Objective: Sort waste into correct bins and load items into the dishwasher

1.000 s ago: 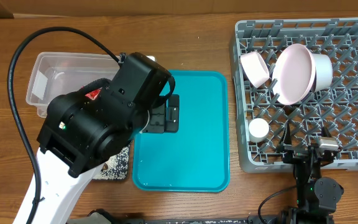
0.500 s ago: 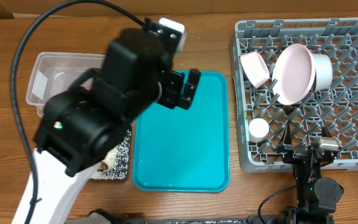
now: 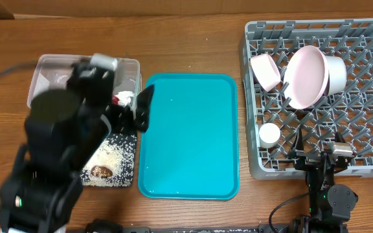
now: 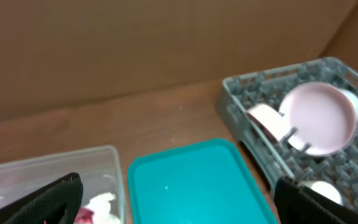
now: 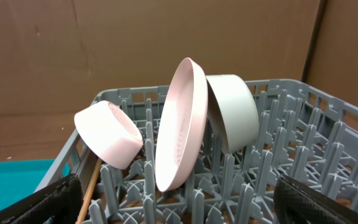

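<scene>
Two bins sit at the left end of the wooden counter (image 3: 193,39). The clear rectangular plastic tub (image 3: 44,65), by the far edge, holds the crumpled red shiny wrapper (image 4: 79,216) and the small crumpled white tissue (image 4: 101,203). The shallow black rectangular tray (image 3: 131,175), nearer the front edge, is strewn with white rice grains (image 3: 112,152) and brown food scraps (image 3: 101,171).

At the right end, the large square grey plastic dish rack (image 3: 368,26) carries the large round white plate (image 5: 179,124), two smaller round white bowls (image 5: 107,134), the small white cup (image 3: 269,133) and a thin wooden chopstick (image 5: 89,186). The flat teal tray (image 3: 193,142) between them is bare.

The left fingers (image 4: 48,202) hang over the tub, spread wide and empty. The right fingers (image 5: 42,202) are spread wide and empty at the rack's near edge.

Sorting and loading look finished. The next move is likely to draw the left arm back toward the front edge without knocking the tub.
</scene>
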Robot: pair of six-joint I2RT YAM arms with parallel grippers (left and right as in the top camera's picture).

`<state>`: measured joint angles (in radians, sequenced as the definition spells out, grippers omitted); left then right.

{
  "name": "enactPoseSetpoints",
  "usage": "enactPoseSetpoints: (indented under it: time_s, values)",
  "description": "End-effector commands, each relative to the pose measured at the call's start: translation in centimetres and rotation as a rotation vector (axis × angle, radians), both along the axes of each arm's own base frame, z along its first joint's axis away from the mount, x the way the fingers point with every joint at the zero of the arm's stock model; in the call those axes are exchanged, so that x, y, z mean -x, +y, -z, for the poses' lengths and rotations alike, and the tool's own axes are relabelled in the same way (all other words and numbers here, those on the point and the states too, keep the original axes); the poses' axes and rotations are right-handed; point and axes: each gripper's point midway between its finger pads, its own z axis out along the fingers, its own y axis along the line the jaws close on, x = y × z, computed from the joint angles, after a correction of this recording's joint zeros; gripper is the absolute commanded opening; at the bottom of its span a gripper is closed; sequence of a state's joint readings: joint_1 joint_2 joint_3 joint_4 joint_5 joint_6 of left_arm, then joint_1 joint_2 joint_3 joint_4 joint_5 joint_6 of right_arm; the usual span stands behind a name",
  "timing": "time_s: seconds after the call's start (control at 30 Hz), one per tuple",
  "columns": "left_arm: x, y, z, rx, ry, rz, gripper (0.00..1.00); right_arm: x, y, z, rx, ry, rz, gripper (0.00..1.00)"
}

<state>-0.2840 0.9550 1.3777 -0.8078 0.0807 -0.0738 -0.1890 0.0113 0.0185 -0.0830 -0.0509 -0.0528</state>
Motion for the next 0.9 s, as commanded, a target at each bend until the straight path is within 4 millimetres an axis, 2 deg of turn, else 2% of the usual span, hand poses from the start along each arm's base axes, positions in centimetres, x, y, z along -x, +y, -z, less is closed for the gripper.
enactPoseSetpoints:
  time_s: [0.0,0.17,0.43,0.7,0.87]
  values:
    - [1.6,1.6,1.9,0.004,-0.05,-0.025,1.0,0.0,0.0,0.2,0.001,-0.001,0.003,1.0]
    - [3.5,3.7,4.5,0.023,-0.15,-0.092,1.0,0.0,0.0,0.2,0.001,-0.001,0.003,1.0]
    - [5.4,5.7,8.6,0.083,-0.272,-0.175,1.0,0.0,0.0,0.2,0.001,-0.001,0.003,1.0]
    - [5.8,7.4,11.3,0.16,-0.432,-0.252,1.0,0.0,0.0,0.2,0.001,-0.001,0.003,1.0]
    - [5.5,8.2,13.3,0.204,-0.464,-0.291,1.0,0.0,0.0,0.2,0.001,-0.001,0.003,1.0]
